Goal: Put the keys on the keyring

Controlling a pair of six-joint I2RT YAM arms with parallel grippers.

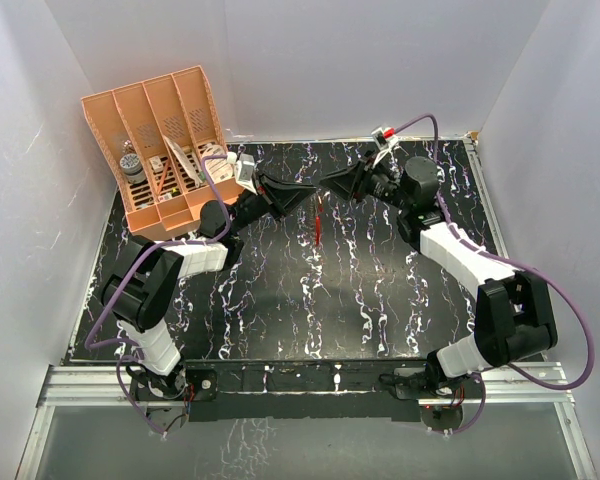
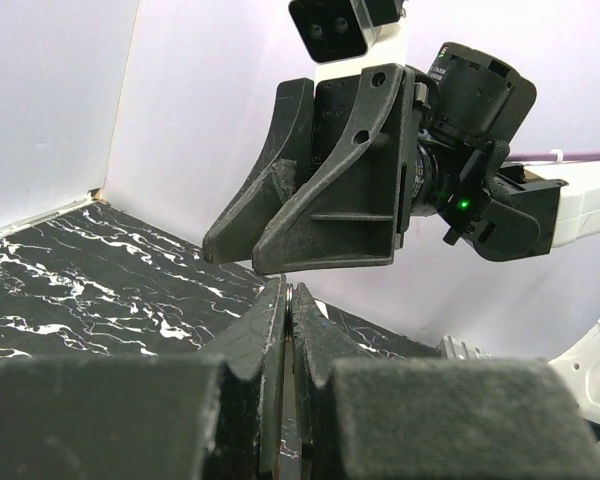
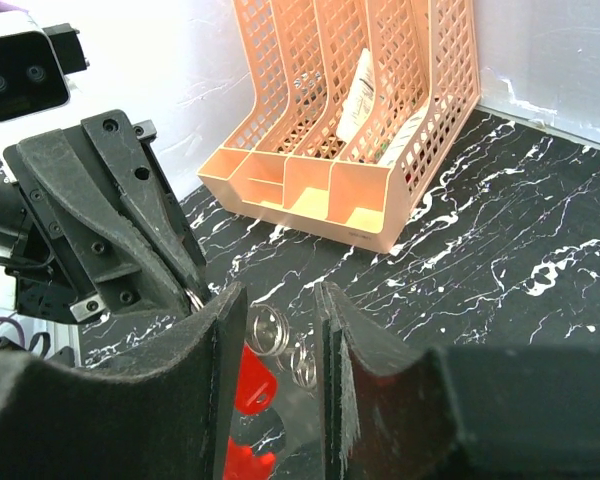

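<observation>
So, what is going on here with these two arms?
The two arms meet in the air above the far part of the table. The left pincer is shut and seems to pinch a small metal ring. More rings and red pieces hang below it. The right pincer faces it with its jaws apart; the hanging bunch shows in the gap, and it grips nothing that I can see. An orange file rack stands behind.

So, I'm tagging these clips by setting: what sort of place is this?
Probably a lab test cell for robot manipulation: white panels box in a black marbled tabletop, and a left arm and right arm sit bolted to a metal rail at its edge.
</observation>
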